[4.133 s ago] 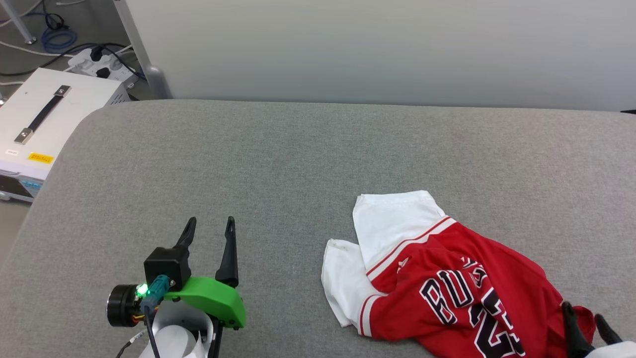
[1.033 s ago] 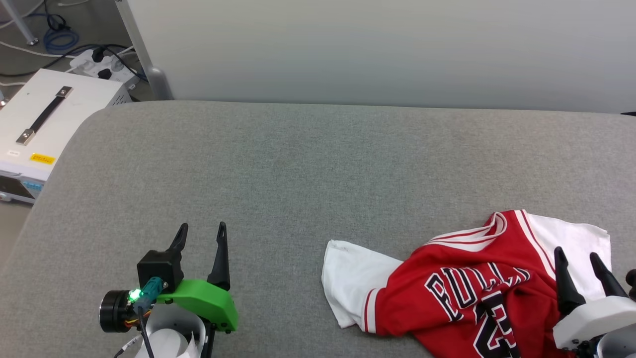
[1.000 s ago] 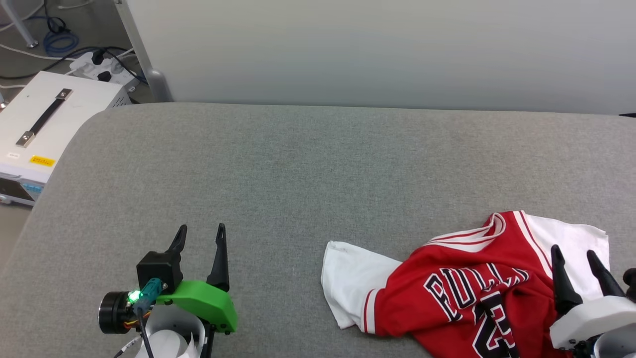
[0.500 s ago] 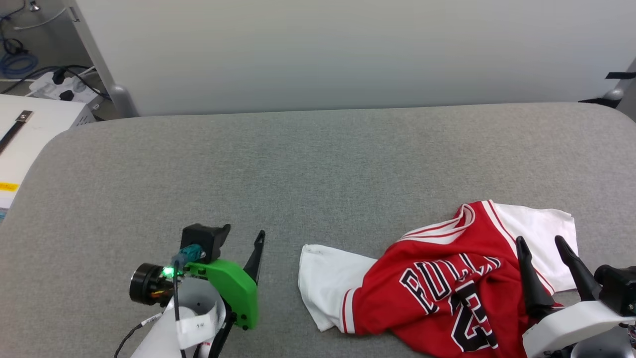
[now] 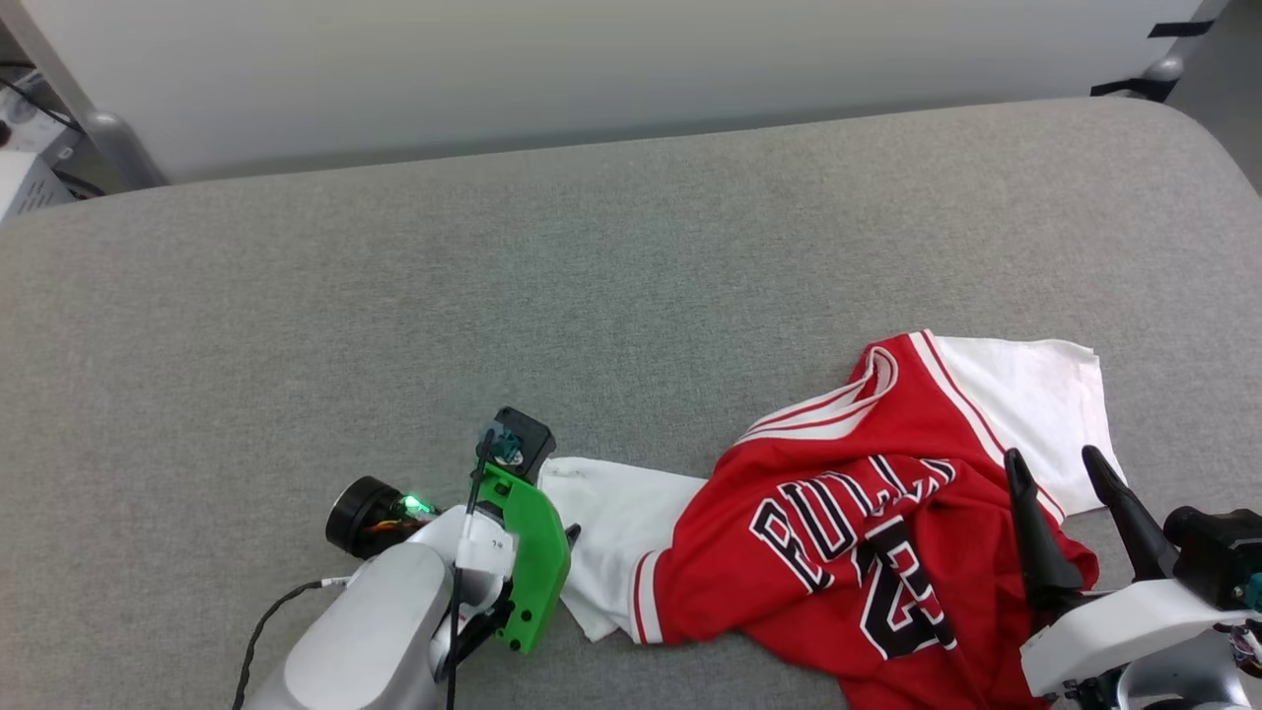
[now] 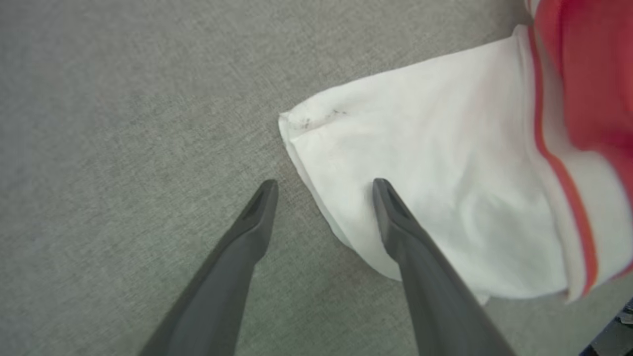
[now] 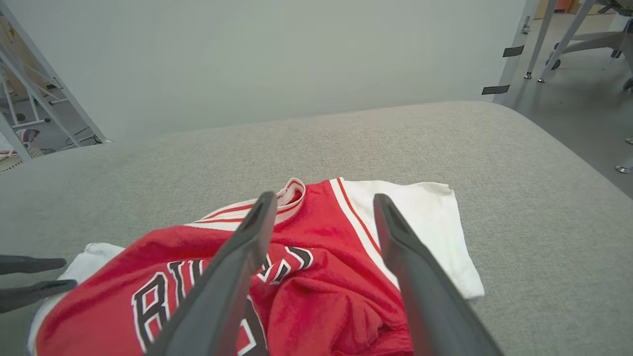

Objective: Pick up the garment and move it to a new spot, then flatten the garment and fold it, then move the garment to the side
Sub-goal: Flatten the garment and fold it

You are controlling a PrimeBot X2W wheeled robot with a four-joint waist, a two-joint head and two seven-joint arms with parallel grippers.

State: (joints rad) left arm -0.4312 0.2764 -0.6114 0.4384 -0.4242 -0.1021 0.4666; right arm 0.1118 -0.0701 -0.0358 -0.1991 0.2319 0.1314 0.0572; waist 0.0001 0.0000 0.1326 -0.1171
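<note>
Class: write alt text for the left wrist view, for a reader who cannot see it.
The open left pincer straddles the white sleeve edge of the garment, one finger over the sleeve, the other over the grey surface.

Your left hand [image 6: 324, 182] is tipped steeply downward with its fingers spread wide. Your right hand [image 5: 1050, 454] sits at lower right, fingers parted and pointing forward.
</note>
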